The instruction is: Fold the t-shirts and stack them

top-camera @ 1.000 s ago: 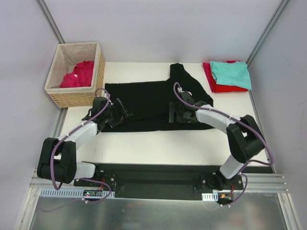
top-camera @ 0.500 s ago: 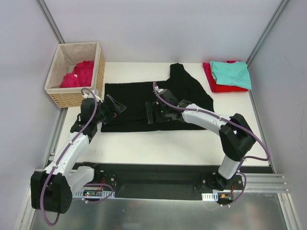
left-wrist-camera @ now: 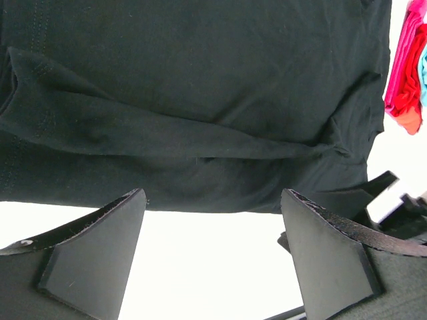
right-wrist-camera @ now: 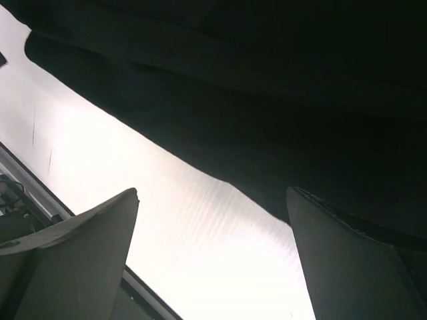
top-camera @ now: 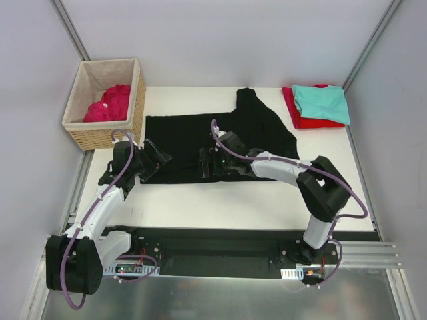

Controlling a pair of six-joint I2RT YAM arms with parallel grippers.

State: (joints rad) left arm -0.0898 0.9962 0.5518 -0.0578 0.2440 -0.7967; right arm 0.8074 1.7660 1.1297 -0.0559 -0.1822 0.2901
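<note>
A large black t-shirt (top-camera: 193, 133) lies spread across the middle of the white table, with one sleeve reaching toward the back (top-camera: 250, 100). My left gripper (top-camera: 152, 162) hovers at the shirt's near left corner, open; the left wrist view shows only bare table between its fingers (left-wrist-camera: 93, 253) and the black cloth (left-wrist-camera: 200, 100) just ahead. At the shirt's near edge my right gripper (top-camera: 203, 165) is also open. In the right wrist view its fingers (right-wrist-camera: 80, 260) straddle the table and the hem of the black cloth (right-wrist-camera: 280, 100). Neither holds anything.
Folded red (top-camera: 300, 119) and teal (top-camera: 321, 101) t-shirts are stacked at the back right corner. A wicker basket (top-camera: 100, 139) at the back left holds a crimson-pink t-shirt (top-camera: 110, 103). Bare table (top-camera: 220, 200) runs along the near side. Grey walls surround the table.
My right gripper slid left along the shirt's near edge. The left arm swung outward and its gripper drew back a little to the left corner. Both stayed open.
</note>
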